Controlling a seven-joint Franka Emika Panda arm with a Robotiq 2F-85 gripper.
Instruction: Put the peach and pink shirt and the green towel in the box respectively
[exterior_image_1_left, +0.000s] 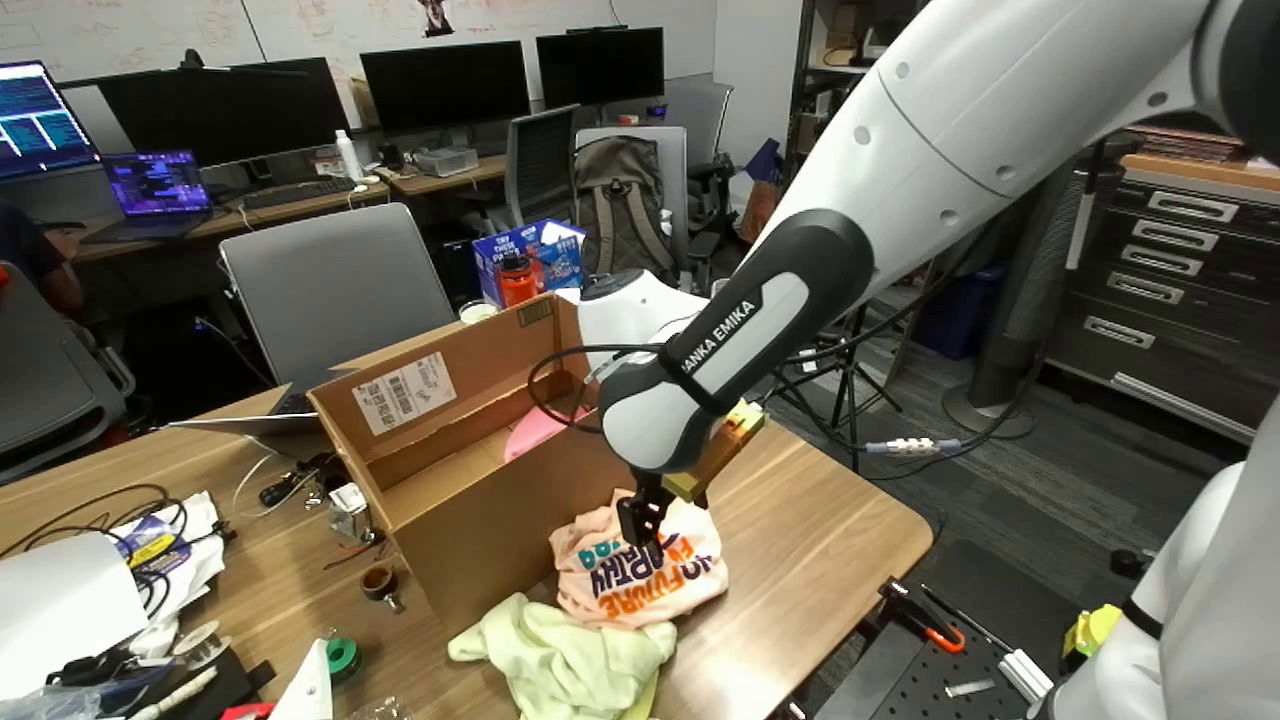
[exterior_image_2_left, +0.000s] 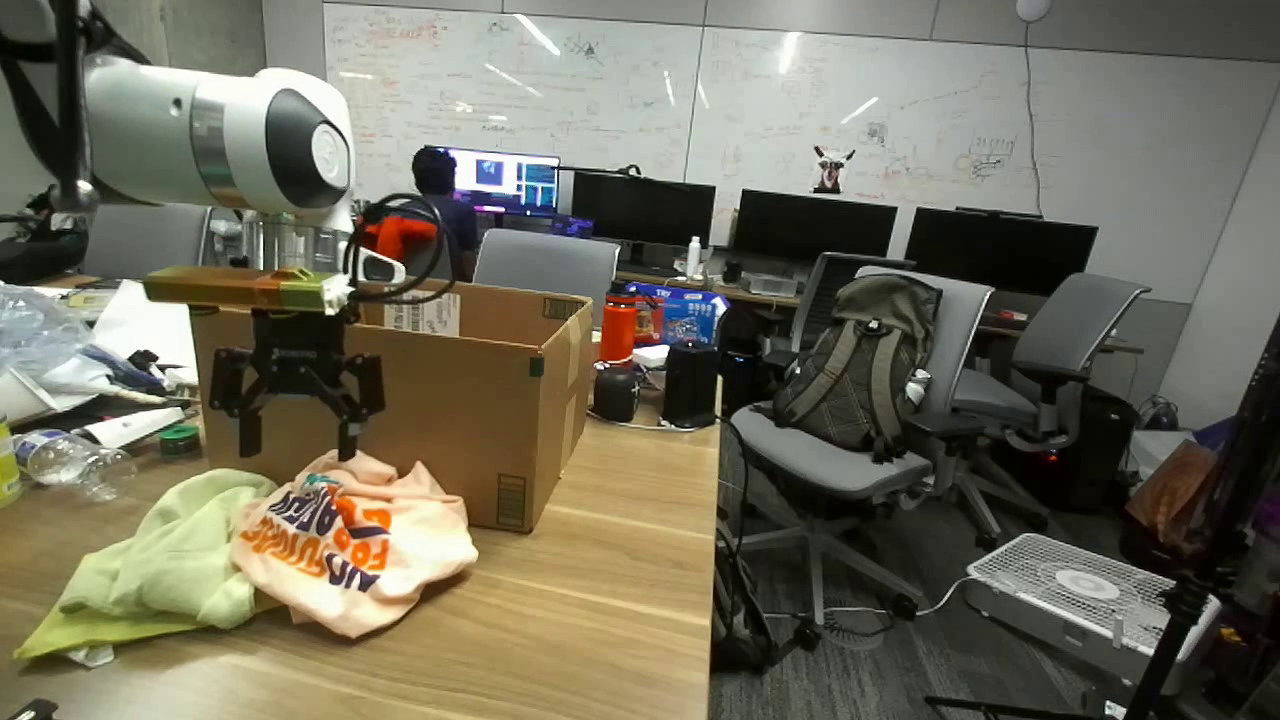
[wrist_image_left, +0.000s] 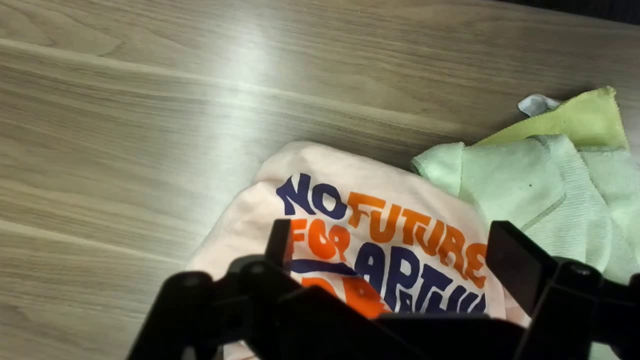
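Gripper (exterior_image_2_left: 299, 437) spread over peach shirt (exterior_image_2_left: 355, 545), presumably for grasp; in exterior view, green towel (exterior_image_2_left: 160, 565) at shirt's nine o'clock, box (exterior_image_2_left: 450, 410) at twelve, likely for short carry.

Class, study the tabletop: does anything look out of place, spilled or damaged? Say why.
A clear plastic bottle lies on its side left of the cardboard box in an exterior view, odd since bottles usually stand upright. No spill or damage shows.

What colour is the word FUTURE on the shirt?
Orange. The word FUTURE on the peach shirt shows best in the wrist view.
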